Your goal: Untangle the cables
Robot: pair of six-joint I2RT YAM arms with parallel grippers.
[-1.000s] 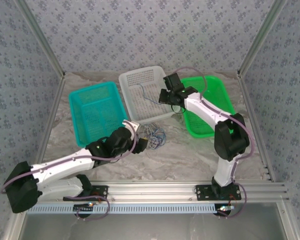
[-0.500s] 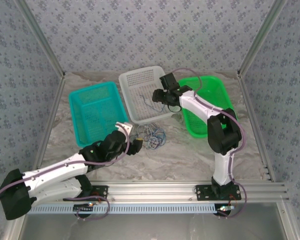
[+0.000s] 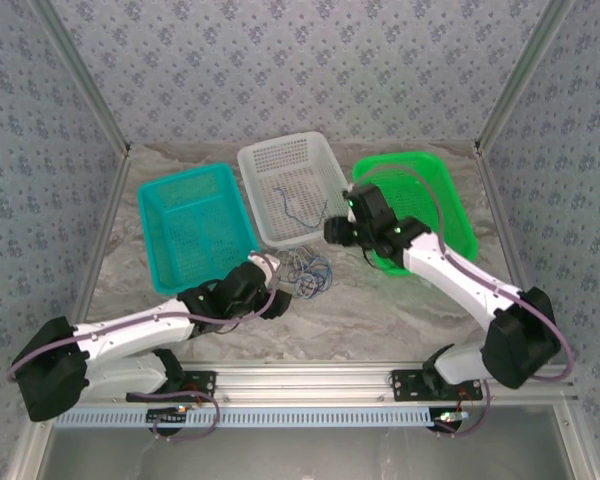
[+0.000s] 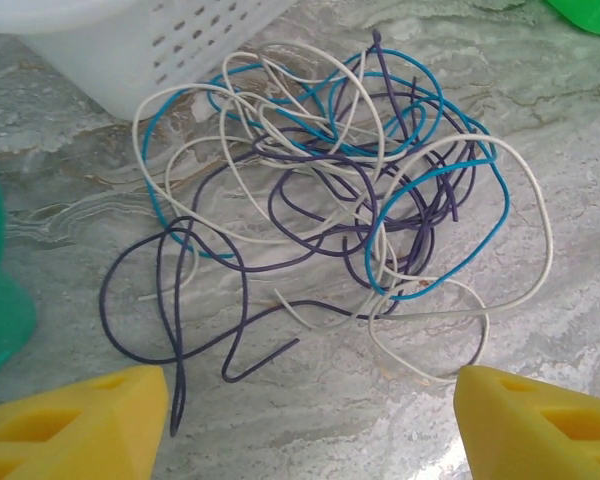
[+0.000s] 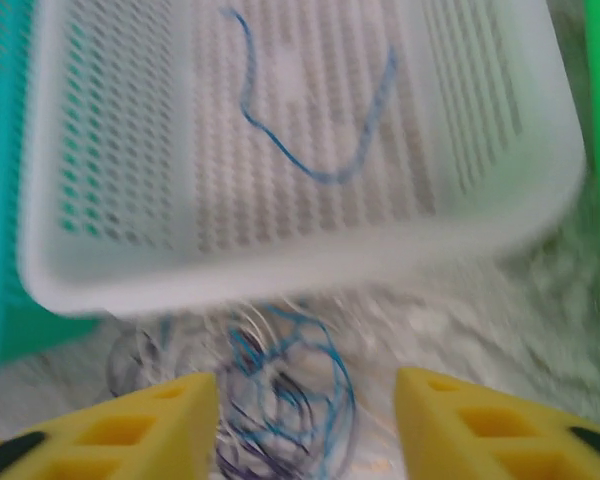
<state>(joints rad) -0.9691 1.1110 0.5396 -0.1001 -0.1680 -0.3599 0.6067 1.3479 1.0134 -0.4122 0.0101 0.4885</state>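
The cables (image 4: 330,190) lie in one loose tangle on the table (image 3: 380,300), around its middle and just on the near side of the white basket (image 3: 290,175). White, blue and dark purple strands loop over and through each other. A dark strand trails out toward the left side of the heap, and a white loop reaches out to the right. The far edge of the tangle sits close against the basket's near corner; whether it touches the wall is hard to tell.

One blue cable (image 5: 325,180) lies apart from the rest, curled on the floor of the white basket.

The left claw (image 4: 312,410) hangs low over the table on the near side of the tangle. Its yellow fingers are spread wide, though not as wide as the heap, and nothing is between them. No strand touches either finger, though the dark strand's end comes near the left one.

The right claw (image 5: 306,400) is over the table near the right side of the white basket, pointed back toward the tangle. Its fingers stand apart and hold nothing; this view is blurred.

The teal basket (image 3: 195,225) stands toward the left edge and the green basket (image 3: 435,190) toward the right, with the white one between them at the far side.
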